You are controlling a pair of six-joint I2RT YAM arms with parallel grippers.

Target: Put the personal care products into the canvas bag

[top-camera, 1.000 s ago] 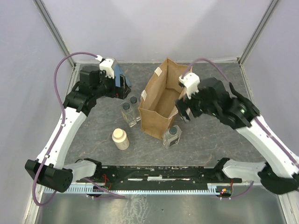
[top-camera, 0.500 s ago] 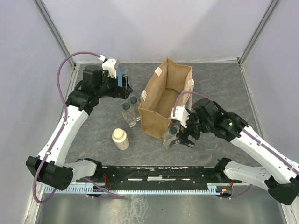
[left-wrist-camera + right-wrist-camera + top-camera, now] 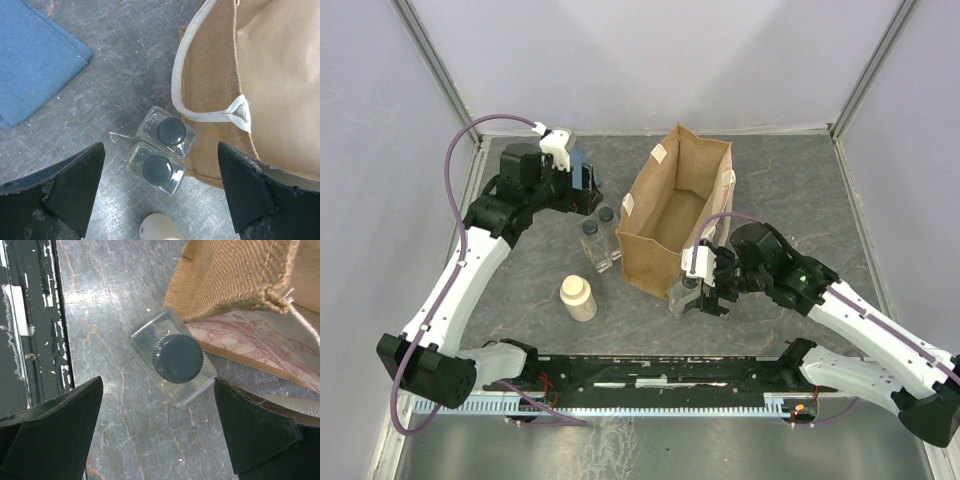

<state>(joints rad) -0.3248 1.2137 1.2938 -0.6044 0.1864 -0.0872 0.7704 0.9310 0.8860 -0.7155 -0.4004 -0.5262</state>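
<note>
Hanging spread above the clear bottle, right fingers partly hide it overhead.

The left arm reaches far up the left side and bends in at the top. The left gripper points down with its fingers spread wide and holds nothing. The right arm stretches in low from the right side. The right gripper points down too, fingers wide apart, with nothing held.
</note>
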